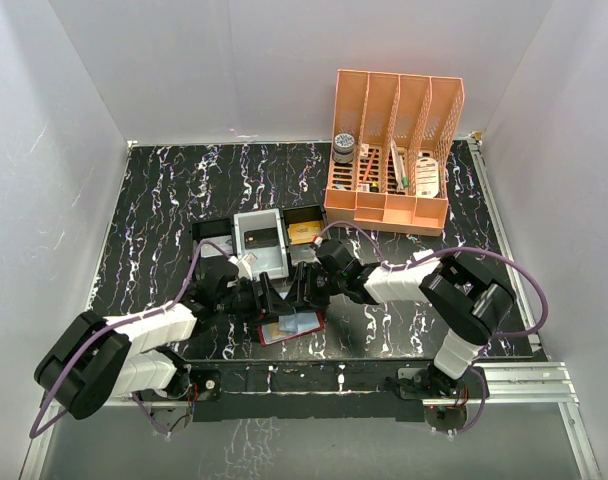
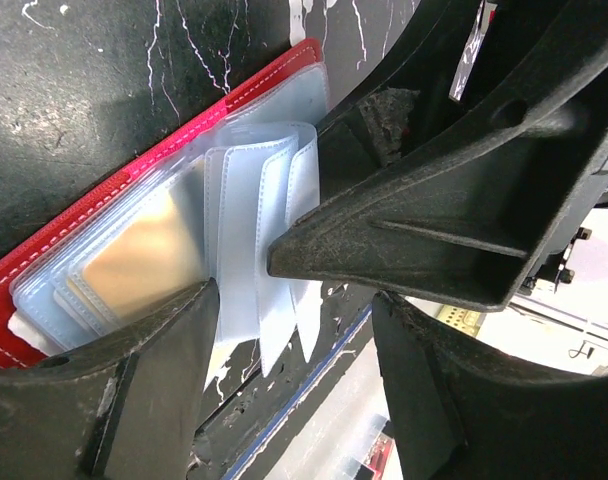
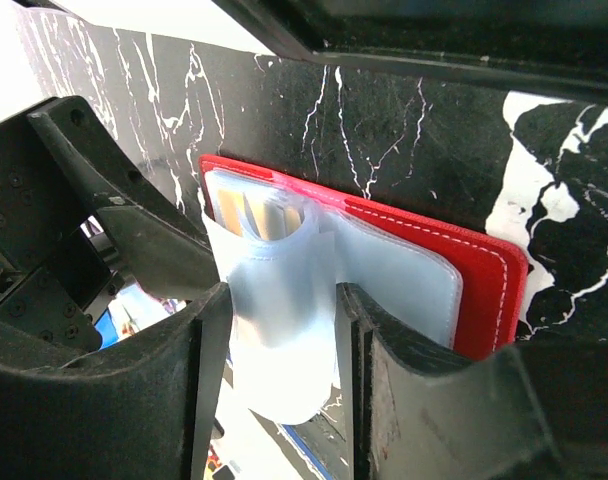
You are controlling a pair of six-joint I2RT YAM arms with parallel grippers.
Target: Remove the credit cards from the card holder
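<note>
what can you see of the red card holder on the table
The small flat red leather-like folding card holder lies open on the black white-veined table near its front edge, with white stitching along its rim. Its clear plastic sleeves fan out and curl up from the cover; one holds a tan-orange card. The curled sleeves sit between the fingers of the right end effector; whether they are pinched is unclear.

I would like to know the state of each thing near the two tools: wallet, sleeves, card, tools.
Red leather-like folding card holder: open, lying flat on the table.
Clear plastic sleeves: fanned out, curled away from the holder.
Tan-orange plastic card: inside a sleeve, not yet out.
Left tool: open, sleeve ends between its fingers.
Right tool: fingers around the curled sleeves; grip unclear.
</note>
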